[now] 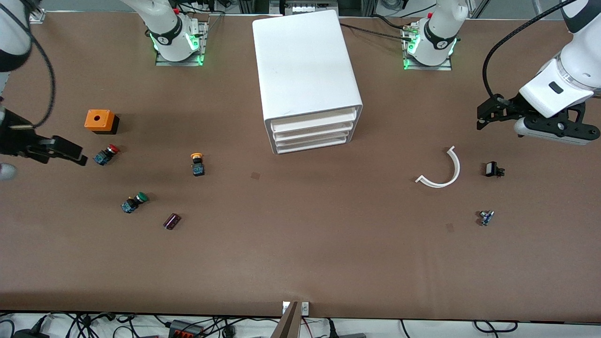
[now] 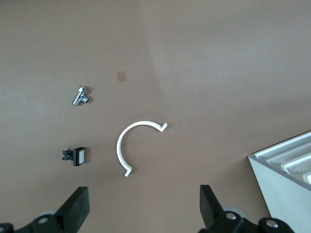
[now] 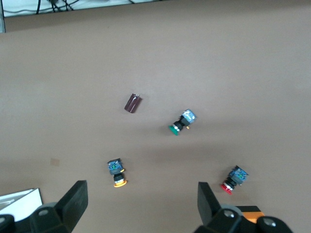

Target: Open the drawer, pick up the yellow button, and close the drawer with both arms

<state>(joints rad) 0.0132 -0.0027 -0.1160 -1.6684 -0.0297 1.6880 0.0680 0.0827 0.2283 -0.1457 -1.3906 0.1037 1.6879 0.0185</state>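
Observation:
The white cabinet stands mid-table with its three drawers all shut. An orange-yellow capped button lies on its side on the table, toward the right arm's end and nearer the front camera than the cabinet. My right gripper hovers open and empty over the table beside the red-capped button. My left gripper hangs open and empty over the left arm's end of the table, above a white plastic arc.
An orange box, a green-capped button and a dark purple piece lie toward the right arm's end. A black switch and a small metal part lie near the arc.

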